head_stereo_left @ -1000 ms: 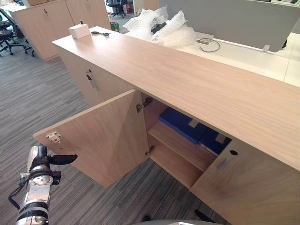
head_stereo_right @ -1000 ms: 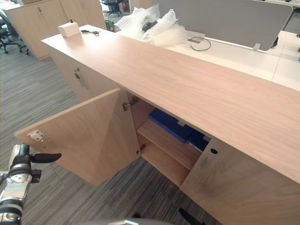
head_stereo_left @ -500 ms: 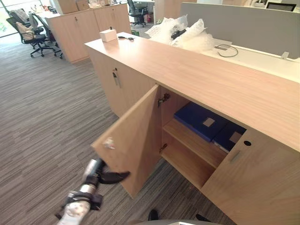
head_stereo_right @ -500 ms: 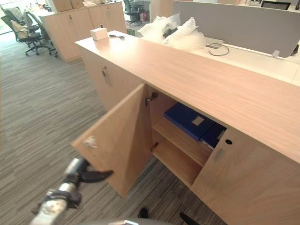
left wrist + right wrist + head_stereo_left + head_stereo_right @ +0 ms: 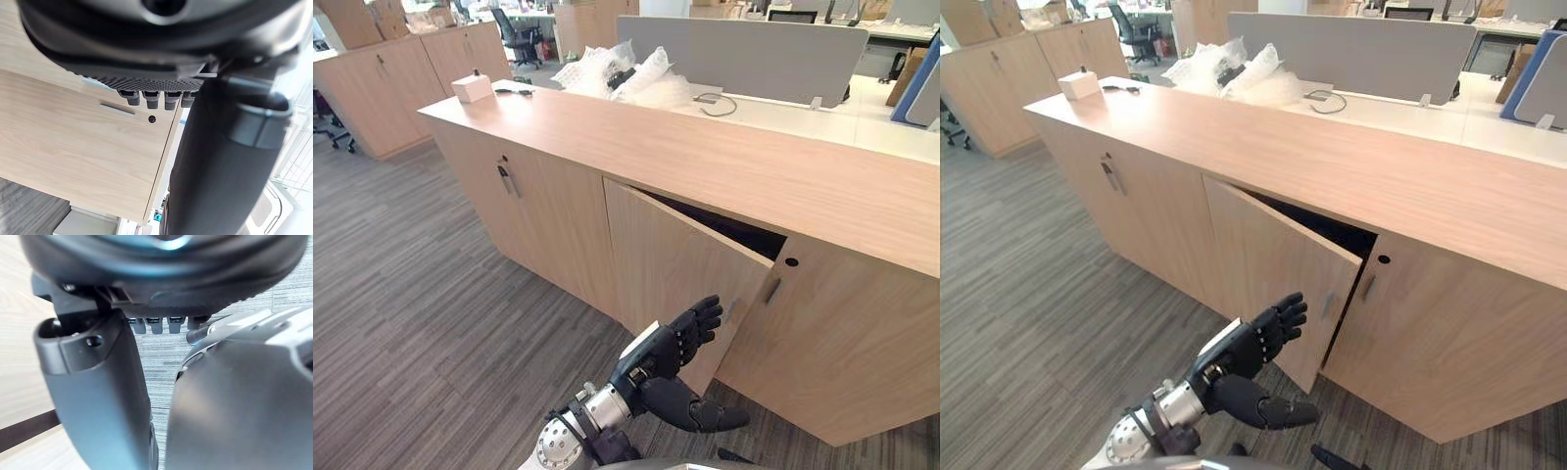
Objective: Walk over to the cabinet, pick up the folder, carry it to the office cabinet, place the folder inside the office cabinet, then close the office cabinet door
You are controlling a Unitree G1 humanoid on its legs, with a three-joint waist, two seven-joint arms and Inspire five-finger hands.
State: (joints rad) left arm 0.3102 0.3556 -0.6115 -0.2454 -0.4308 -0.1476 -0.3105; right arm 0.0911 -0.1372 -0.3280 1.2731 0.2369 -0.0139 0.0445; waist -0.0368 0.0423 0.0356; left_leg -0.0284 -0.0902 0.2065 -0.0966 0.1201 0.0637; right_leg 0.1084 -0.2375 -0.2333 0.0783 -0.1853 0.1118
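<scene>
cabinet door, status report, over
Left hand open, flat on the cabinet door. Door ajar, narrow gap at its free edge. Right hand low over the carpet.

Bright, even overhead office light fills the room, so shadows stay soft and faint. The cabinet top carries a mild sheen, and the white desk beyond its far edge glares close to washed out. The gap behind the door is near black. In the left wrist view the background burns out to white beside the left hand, whose dark shell shows a dull gloss.
</scene>
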